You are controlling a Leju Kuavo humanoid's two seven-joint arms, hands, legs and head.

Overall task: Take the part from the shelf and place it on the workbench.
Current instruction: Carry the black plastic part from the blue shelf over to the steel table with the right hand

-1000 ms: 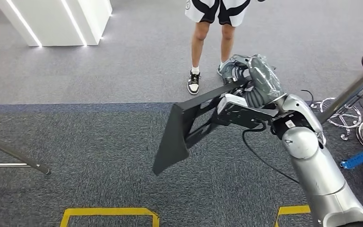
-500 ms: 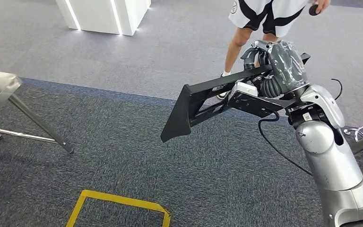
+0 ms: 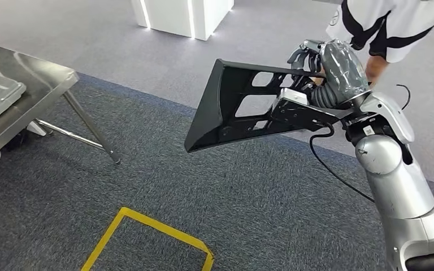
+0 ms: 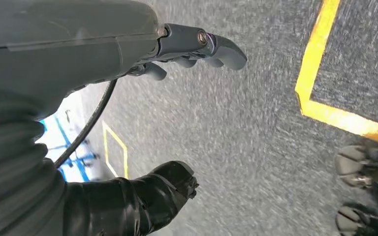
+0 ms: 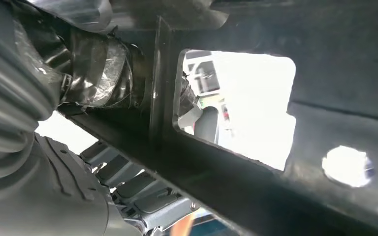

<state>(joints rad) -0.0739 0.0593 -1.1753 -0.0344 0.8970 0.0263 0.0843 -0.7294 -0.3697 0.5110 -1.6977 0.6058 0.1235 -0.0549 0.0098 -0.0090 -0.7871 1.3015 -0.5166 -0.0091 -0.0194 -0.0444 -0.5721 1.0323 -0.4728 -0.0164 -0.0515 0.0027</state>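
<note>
- Right hand (image 3: 328,68): fingers largely hidden behind the black part (image 3: 231,113) it grips.
- Person (image 3: 393,31) beyond the hand: cut off by the frame edge.
- Workbench (image 3: 31,84): cut off at the frame edge.

The part (image 3: 231,107) — a black, angled bracket with cut-out openings — hangs tilted in the air above grey carpet.

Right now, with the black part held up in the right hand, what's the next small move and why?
Probably keep turning toward the metal workbench at the left of the head view while holding the grip steady. The right hand grips the black part in the air over the carpet, well apart from the bench, so it cannot be set down yet. The left hand hangs over the floor with nothing in it.
</note>
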